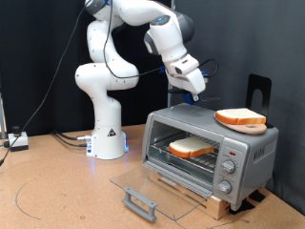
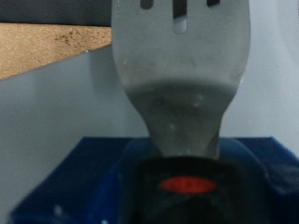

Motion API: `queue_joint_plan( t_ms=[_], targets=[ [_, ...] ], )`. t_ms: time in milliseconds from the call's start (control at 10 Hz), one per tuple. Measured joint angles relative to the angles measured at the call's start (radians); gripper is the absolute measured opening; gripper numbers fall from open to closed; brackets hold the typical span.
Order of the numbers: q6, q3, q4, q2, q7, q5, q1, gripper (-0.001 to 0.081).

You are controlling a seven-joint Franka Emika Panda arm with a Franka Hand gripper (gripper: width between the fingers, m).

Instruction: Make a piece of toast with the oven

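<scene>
The silver toaster oven stands at the exterior view's right with its glass door folded down flat. One piece of toast lies on the wire rack inside. A second, alike slice lies on top of the oven. My gripper hangs just above the oven's top, towards the exterior view's left of that slice, and a grey metal spatula shows between its fingers. The wrist view is filled by a blurred grey metal shape over a blue object with a red spot; the oven's top shows there, but neither slice does.
The oven rests on a wooden board. Its two knobs face the front right. The robot base stands at the left with cables on the brown table. A black stand rises behind the oven.
</scene>
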Motion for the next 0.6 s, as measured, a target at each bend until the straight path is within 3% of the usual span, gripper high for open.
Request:
queue_joint_plan(
  t_ms=[300,400,500,600],
  targets=[
    [0.048,0.045,-0.01,0.037,0.001,0.039,-0.008,0.0395],
    [0.055,0.048,-0.01,0.045,-0.005,0.052,-0.008,0.0474],
    [0.066,0.047,-0.008,0.049,-0.018,0.075,-0.008,0.0474],
    [0.073,0.039,-0.005,0.048,-0.037,0.107,-0.007,0.0658]
  ],
)
